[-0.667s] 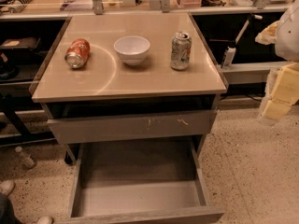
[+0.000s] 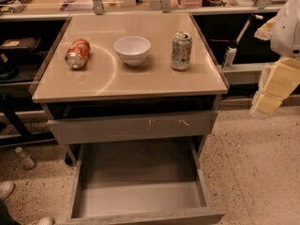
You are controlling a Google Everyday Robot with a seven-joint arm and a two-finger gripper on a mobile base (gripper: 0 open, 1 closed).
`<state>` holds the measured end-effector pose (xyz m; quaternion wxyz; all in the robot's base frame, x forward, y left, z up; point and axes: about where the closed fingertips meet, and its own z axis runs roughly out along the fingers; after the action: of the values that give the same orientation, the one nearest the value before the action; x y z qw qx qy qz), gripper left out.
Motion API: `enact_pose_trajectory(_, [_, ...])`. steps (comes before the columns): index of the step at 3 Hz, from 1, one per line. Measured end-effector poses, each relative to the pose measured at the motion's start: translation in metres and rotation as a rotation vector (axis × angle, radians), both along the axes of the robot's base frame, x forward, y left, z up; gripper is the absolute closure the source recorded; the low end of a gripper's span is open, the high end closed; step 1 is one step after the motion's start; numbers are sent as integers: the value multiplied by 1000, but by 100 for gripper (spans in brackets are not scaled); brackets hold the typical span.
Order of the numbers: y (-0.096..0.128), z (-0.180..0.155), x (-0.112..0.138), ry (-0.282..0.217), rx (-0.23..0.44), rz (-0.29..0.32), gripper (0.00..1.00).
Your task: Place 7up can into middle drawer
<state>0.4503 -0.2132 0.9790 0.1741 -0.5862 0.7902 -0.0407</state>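
Tabletop (image 2: 140,86): 7up can (image 2: 181,50) upright, right of bowl (image 2: 132,49); orange can (image 2: 78,53) lying left. Middle drawer (image 2: 140,199) open below. Gripper (image 2: 274,90) far right, open.

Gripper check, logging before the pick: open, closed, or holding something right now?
Gripper: at the view's right edge, apart from the 7up can standing on the table; it is open.

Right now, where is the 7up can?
The 7up can stands upright on the tabletop, right of the white bowl; the gripper hangs beyond the tabletop's right edge.
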Motion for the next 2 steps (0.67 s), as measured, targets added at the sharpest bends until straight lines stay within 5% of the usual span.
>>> enact_pose_trajectory(1, [17,-4,37,-26,69,-86,0])
enact_pose_trajectory(2, [34,-21,79,7,181,-211,0])
